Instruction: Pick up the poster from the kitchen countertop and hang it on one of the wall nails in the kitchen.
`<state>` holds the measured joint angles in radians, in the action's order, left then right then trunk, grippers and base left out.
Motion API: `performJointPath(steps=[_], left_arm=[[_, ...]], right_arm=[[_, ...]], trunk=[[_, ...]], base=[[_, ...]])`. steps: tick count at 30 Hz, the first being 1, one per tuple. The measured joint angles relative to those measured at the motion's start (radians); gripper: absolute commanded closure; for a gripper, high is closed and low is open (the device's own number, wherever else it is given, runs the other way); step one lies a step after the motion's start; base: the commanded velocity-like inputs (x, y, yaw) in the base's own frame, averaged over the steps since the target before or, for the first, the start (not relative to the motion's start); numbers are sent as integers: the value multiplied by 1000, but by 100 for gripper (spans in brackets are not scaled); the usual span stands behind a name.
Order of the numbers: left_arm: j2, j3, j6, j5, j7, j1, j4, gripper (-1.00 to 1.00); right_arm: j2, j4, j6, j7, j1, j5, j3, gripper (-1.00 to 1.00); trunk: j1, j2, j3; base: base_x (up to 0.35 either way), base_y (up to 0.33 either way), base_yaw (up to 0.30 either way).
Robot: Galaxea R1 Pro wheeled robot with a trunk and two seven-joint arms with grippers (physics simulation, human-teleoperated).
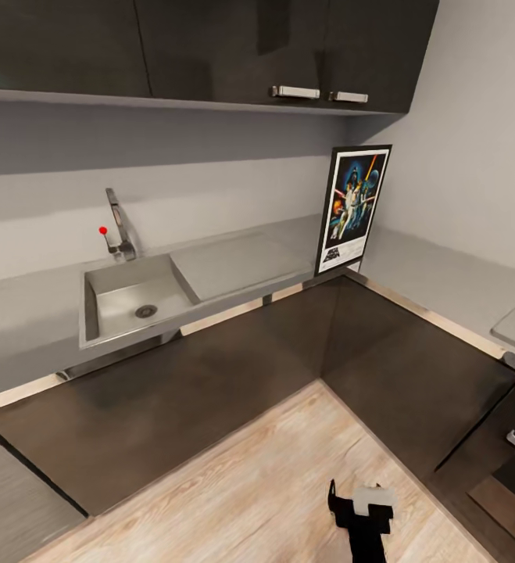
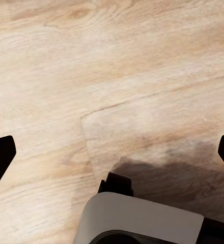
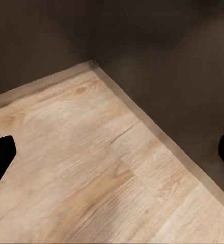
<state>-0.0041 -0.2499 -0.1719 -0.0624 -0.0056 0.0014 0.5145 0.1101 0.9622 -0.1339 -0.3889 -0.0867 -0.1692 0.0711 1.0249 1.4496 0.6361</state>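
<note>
Poster (image 1: 354, 206) upright in countertop (image 1: 234, 262) corner, well beyond pincer (image 1: 360, 512).

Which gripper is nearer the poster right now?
Right, as far as I can judge. The right gripper hangs low over the floor, roughly below the poster in the countertop corner. The left gripper points at floor; its position is unclear.

The left gripper (image 2: 112, 152) hangs with its jaws spread wide, one dark fingertip (image 2: 0, 157) at each side of the picture. Between and beyond the jaws lies pale wooden floor (image 2: 91, 66). Between the jaws, nearer the camera, a white and black robot part (image 2: 142, 218) casts a shadow on the boards.
</note>
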Motion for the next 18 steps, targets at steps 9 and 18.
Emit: performJointPath(steps=[9,18], left_arm=[[0,-1,0,1,0,0,-1,-100],[0,0,1,1,0,0,-3,-100]], right_arm=[[18,304,247,-321,-18,10,246,-100],[64,434,579,-605,-343,149,452,-100]], trunk=[[0,0,0],[0,0,0]], base=[[9,-1,0],[0,0,0]])
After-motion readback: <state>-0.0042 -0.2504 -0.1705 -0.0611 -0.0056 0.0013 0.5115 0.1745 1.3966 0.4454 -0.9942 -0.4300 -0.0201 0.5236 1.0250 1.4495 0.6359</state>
